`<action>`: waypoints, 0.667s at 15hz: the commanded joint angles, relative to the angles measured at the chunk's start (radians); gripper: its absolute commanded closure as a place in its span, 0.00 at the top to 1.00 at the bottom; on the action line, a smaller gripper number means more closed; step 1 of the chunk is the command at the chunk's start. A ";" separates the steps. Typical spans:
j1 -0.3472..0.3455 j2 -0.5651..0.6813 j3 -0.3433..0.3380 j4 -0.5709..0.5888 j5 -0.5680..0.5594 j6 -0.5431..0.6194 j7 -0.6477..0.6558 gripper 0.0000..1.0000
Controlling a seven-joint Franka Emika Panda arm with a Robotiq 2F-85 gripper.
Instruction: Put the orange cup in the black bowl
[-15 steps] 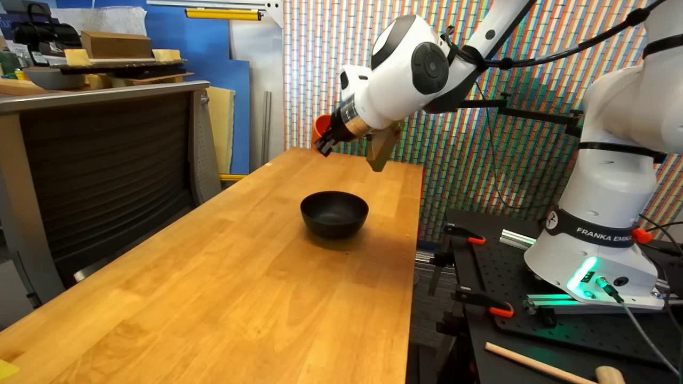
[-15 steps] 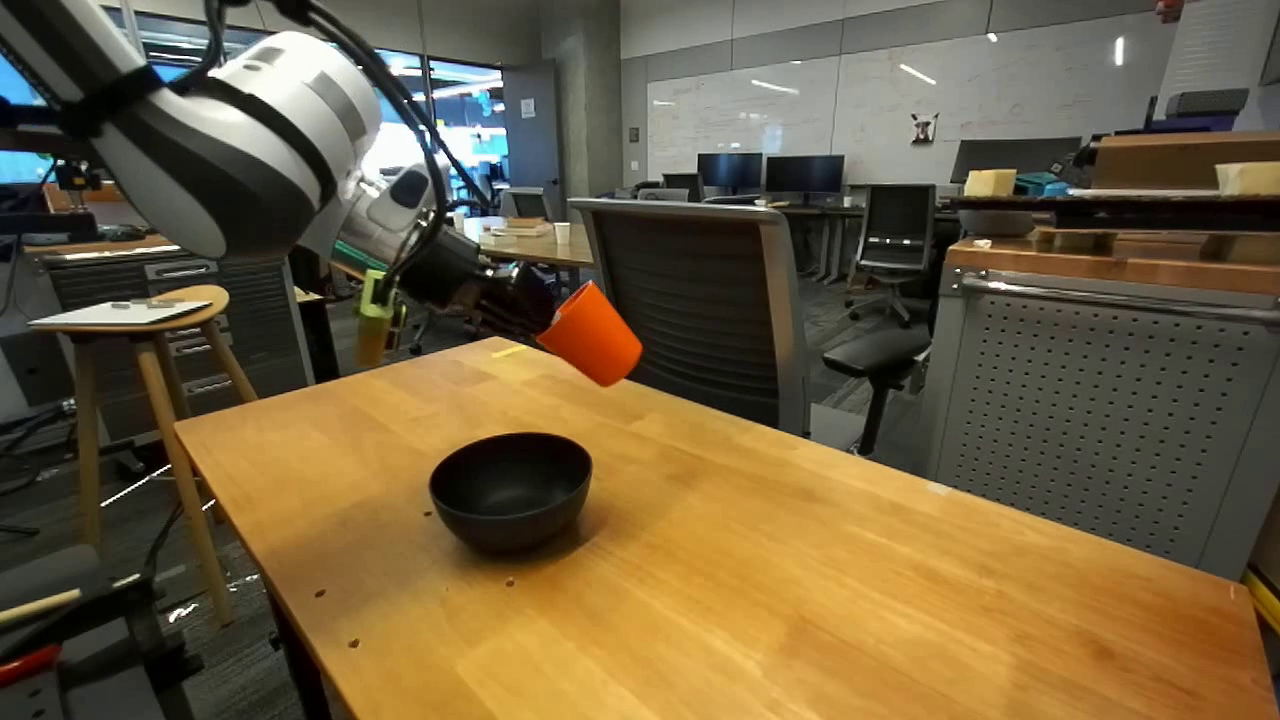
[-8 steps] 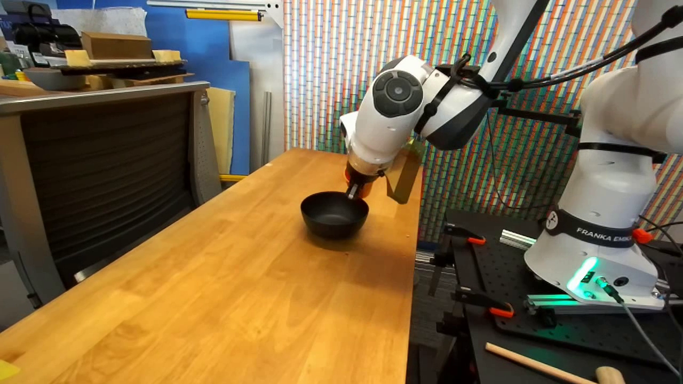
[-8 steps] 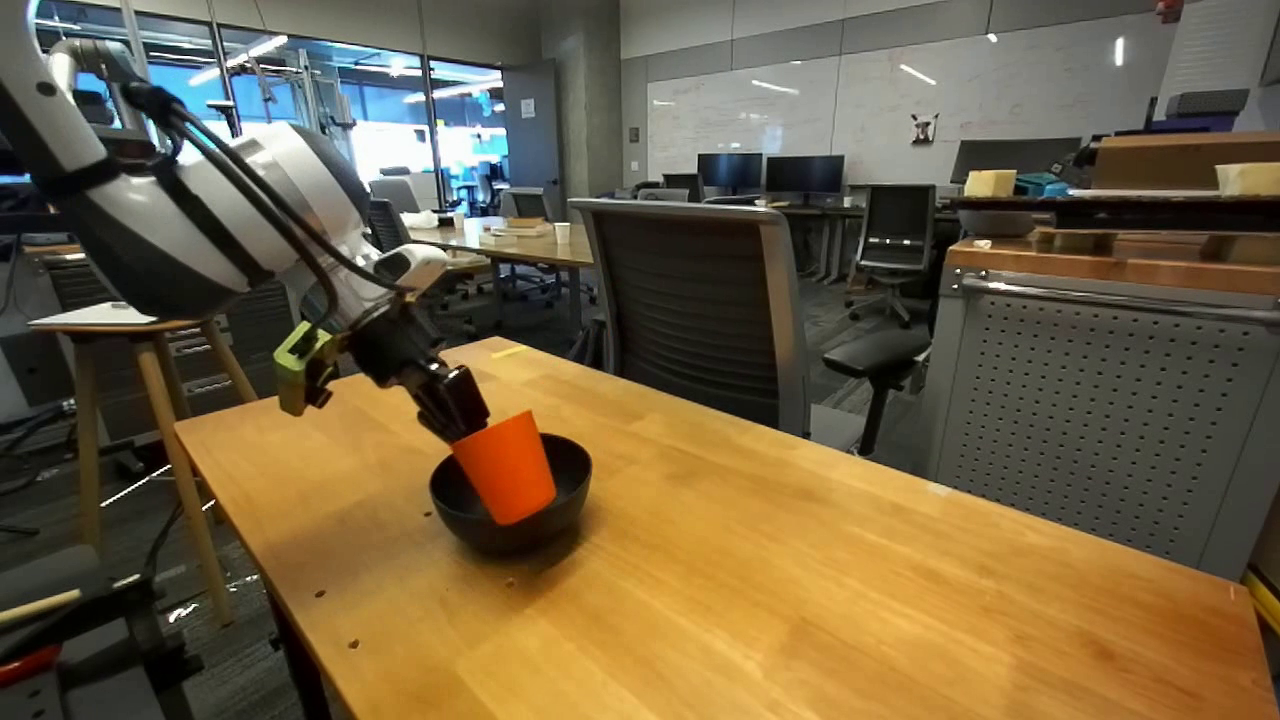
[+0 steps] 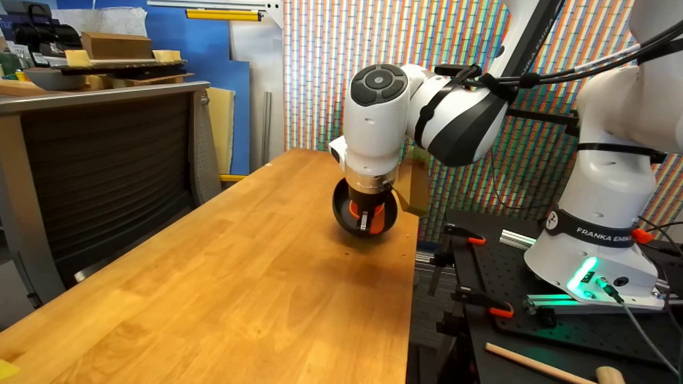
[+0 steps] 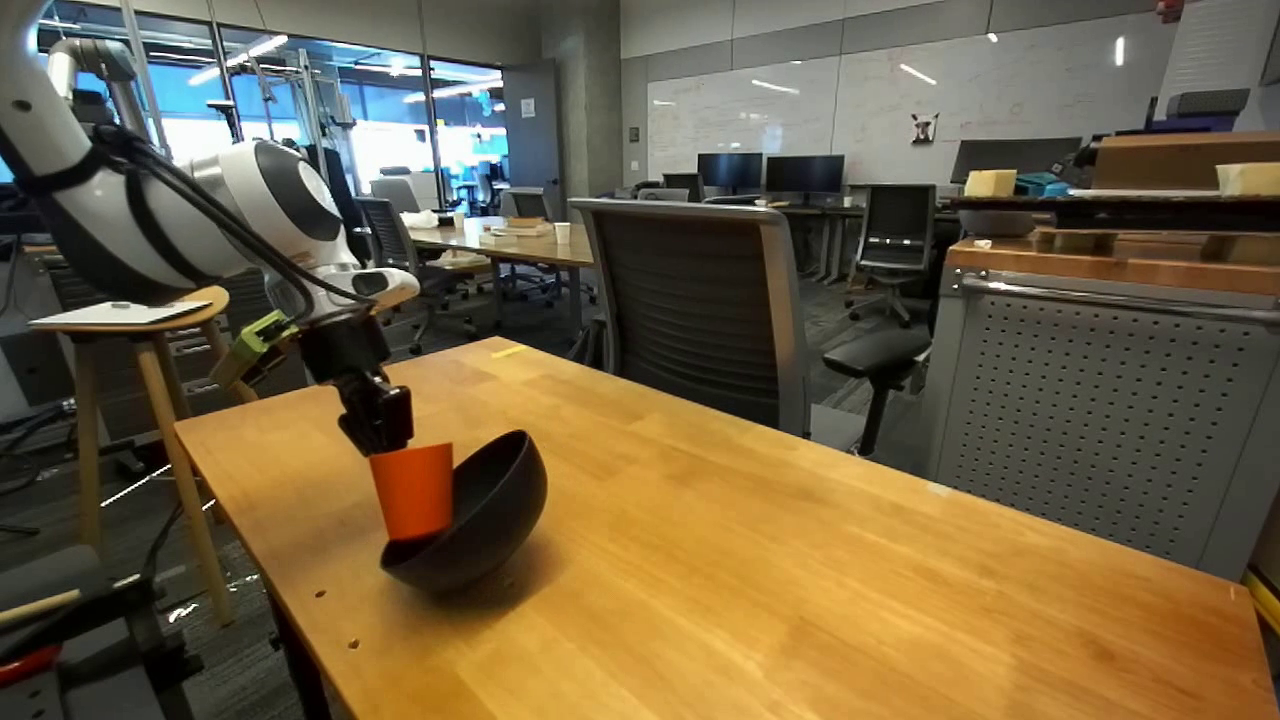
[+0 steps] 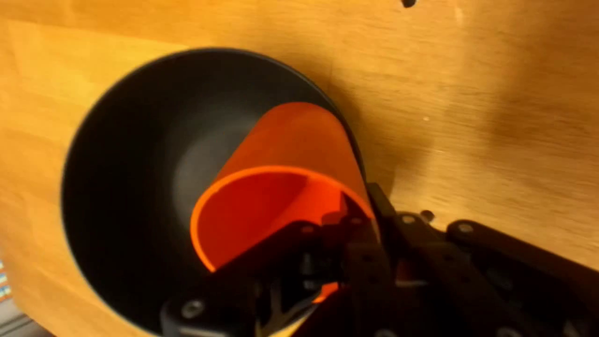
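Note:
The orange cup (image 6: 412, 492) stands nearly upright inside the low side of the black bowl (image 6: 505, 510). The bowl is tilted, with its far rim raised off the wooden table. My gripper (image 6: 385, 440) is above the cup and shut on its rim, one finger inside the wall and one outside. In the wrist view the gripper (image 7: 362, 210) pinches the wall of the cup (image 7: 299, 140), which leans against one side of the bowl (image 7: 121, 164). In an exterior view the gripper (image 5: 364, 226) partly hides the cup (image 5: 378, 220) within the bowl (image 5: 340, 210).
The wooden table (image 5: 229, 288) has its robot-side edge close to the bowl. A chair (image 6: 690, 300) stands at the table's opposite side. A metal cart (image 6: 1100, 400) is beyond it. The robot's black base table (image 5: 469, 346) carries clamps and a wooden mallet.
My gripper has lowered the cup from above the table into the bowl and turned more upright. In the last half second the bowl has slid towards the robot-side edge and tipped.

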 commanded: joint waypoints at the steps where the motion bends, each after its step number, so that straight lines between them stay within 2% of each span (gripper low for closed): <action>1: 0.023 -0.022 -0.013 0.002 0.015 0.098 -0.099 0.05; 5: 0.023 -0.018 -0.042 0.021 -0.031 0.179 -0.118 0.05; 8: -0.007 -0.016 -0.050 0.035 -0.057 0.184 -0.115 0.05; 10: -0.002 -0.019 -0.079 0.040 -0.019 0.173 -0.126 0.05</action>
